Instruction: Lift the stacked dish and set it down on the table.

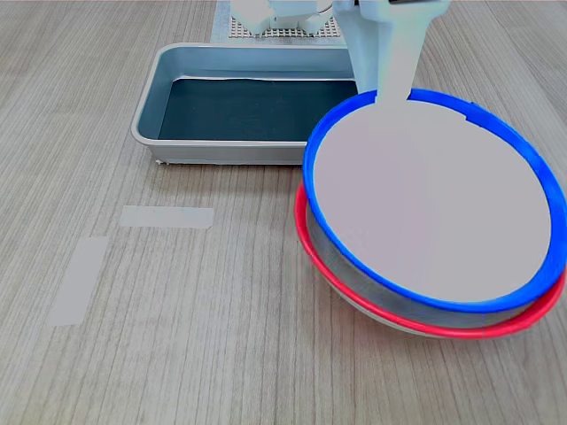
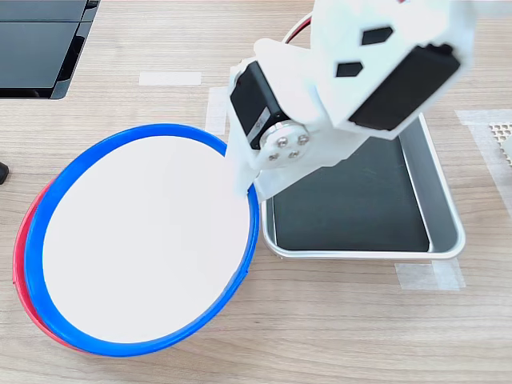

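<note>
The stacked dish [image 1: 434, 204], blue-rimmed with a pale inside, lies tilted on a red-rimmed dish [image 1: 461, 332] at the first exterior view's right. My white gripper [image 1: 387, 96] reaches down onto its far rim and is shut on it. In the second exterior view the gripper [image 2: 242, 186] clamps the blue dish [image 2: 144, 248] at the edge beside the tray, and the red dish [image 2: 18, 268] peeks out along the left. The wood-grain table [image 1: 177, 336] lies bare to the first exterior view's left of the dishes.
A grey tray [image 1: 146, 115] with a dark bottom stands close behind the dishes, and its wall [image 2: 444, 208] shows under my arm. Two tape strips [image 1: 166, 216] mark the table. A black object [image 2: 40, 40] sits at the second exterior view's top left.
</note>
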`<control>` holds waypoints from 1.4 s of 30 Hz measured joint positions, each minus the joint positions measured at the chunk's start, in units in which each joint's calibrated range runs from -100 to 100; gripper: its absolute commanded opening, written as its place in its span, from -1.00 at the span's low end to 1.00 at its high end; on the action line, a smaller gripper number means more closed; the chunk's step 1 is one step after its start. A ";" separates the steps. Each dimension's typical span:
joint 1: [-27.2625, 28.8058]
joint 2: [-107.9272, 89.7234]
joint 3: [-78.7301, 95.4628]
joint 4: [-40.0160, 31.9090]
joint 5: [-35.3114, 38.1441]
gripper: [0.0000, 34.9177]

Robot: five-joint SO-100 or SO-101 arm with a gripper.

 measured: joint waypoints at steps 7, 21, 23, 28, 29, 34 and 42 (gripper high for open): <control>0.00 0.00 -1.36 0.00 -0.39 -0.99; 7.70 -8.44 -5.81 3.18 0.49 -1.00; 11.15 -9.29 -6.53 3.75 2.25 -1.00; 17.35 -9.46 -6.53 3.83 4.98 -1.00; 20.09 -9.38 -6.53 3.83 6.45 -1.00; 26.19 -4.69 -6.62 3.18 9.23 -1.00; 31.33 4.09 -7.99 0.16 11.72 -1.00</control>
